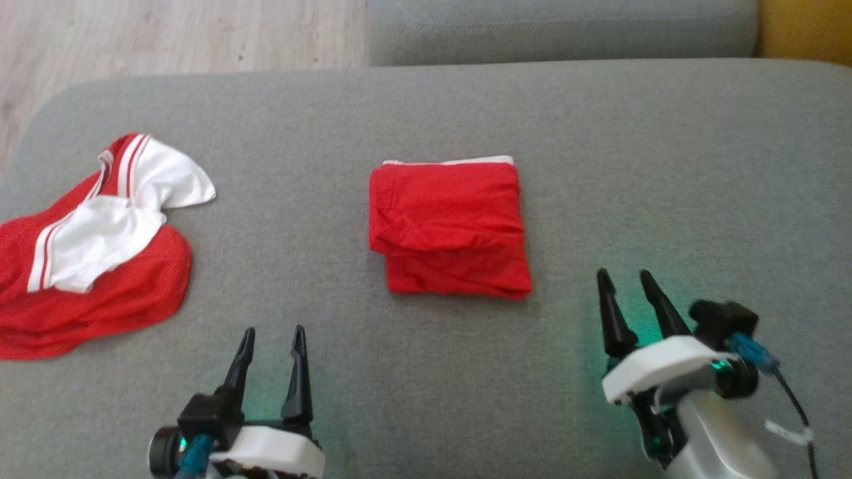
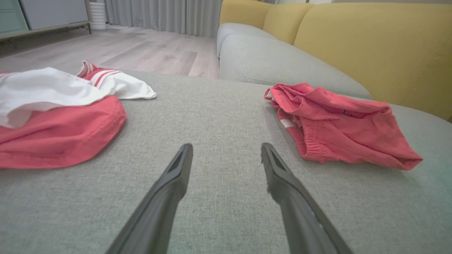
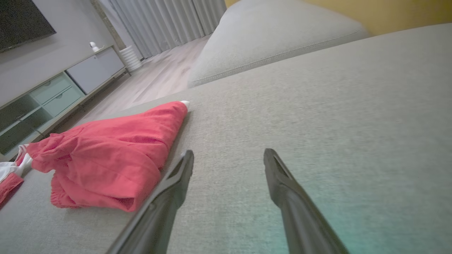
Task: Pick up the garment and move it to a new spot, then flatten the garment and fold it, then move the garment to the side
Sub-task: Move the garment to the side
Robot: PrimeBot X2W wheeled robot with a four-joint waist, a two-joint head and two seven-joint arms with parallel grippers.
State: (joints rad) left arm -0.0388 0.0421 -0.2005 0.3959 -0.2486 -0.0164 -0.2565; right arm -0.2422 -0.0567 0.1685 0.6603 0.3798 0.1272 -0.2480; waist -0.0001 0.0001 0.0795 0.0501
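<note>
fingers of left gripper (image 1: 273,329) and right gripper (image 1: 623,273) were spread, empty. a top-layer-only pinch on the garment (image 1: 451,229) could undo the fold.

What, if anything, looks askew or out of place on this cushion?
The red-and-white garment at the left lies crumpled, its white part bunched on top. The folded garment sits in the middle, its near edge rumpled and uneven. Nothing looks spilled or damaged.
</note>
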